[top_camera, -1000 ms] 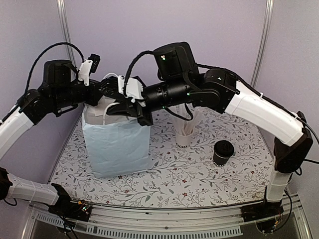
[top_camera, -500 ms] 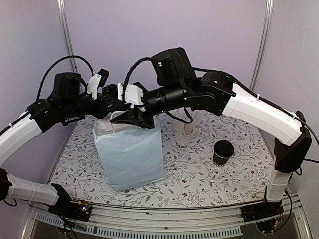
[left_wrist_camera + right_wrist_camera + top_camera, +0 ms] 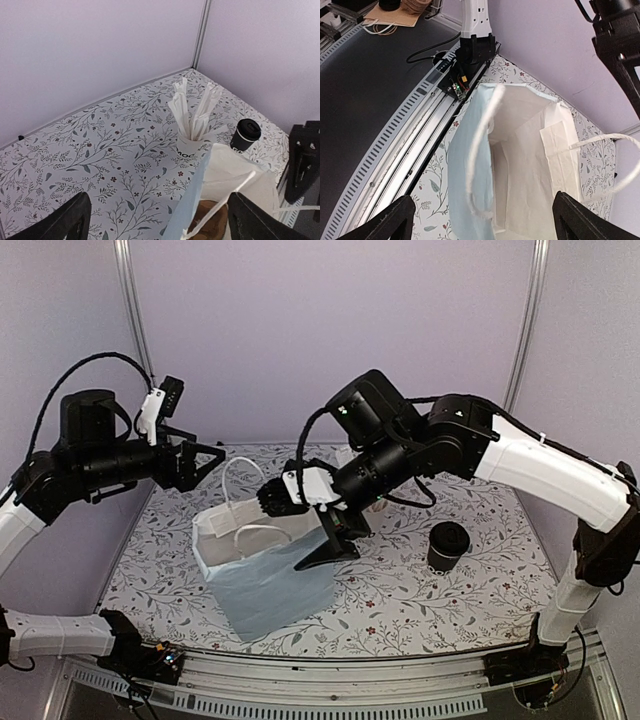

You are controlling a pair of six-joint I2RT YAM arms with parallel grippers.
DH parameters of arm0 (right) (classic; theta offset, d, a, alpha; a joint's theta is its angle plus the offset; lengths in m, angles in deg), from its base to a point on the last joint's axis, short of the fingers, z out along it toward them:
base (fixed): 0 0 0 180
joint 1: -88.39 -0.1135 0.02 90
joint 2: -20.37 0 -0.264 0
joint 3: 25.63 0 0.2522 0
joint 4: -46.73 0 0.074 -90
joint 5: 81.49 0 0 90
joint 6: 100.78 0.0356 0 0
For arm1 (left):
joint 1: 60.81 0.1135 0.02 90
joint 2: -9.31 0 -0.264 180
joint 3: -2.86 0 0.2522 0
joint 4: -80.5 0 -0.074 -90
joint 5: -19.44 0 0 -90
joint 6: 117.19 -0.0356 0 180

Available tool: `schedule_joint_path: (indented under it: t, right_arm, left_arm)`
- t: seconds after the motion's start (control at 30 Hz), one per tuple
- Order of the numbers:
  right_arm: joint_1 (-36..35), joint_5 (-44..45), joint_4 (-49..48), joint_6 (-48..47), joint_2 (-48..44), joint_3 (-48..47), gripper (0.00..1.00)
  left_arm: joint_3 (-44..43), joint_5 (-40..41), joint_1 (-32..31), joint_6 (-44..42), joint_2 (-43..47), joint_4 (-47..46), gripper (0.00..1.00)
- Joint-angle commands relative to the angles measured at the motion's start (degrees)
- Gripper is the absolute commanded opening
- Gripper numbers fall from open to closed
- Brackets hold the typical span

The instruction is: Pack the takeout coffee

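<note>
left gripper (image 3: 203,464): mine, jaws wide, empty | right gripper (image 3: 300,526): mine, jaws wide, empty, above leaning pale-blue paper bag (image 3: 270,585) | small black paper coffee cup (image 3: 447,545): upright near right edge of flowered desk (image 3: 400,592), outside bag

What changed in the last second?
Both grippers opened and let go of the paper bag: the left gripper pulled back left, the right gripper drew back right. The bag shifted right. The black coffee cup and the cup of wrapped sticks stayed put.

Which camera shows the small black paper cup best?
Top external: the small black paper cup stands whole and unblocked. Left wrist shows it partly behind the pale blue paper bag; right wrist misses it.
</note>
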Motion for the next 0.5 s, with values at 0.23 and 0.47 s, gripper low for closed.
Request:
schedule_joint_path:
  t: [0.23, 0.47]
  right_arm:
    - [1.0, -0.25, 4.45, -3.57, -1.29, 4.48, 0.82]
    - [0.99, -0.3, 4.88, -2.85, 2.38, 3.93, 0.62]
  left_arm:
    - [3.12, -13.57, 0.45, -1.78, -1.44, 11.19, 0.85]
    - [2.69, -13.65, 0.46, -5.52, -5.41, 13.09, 0.64]
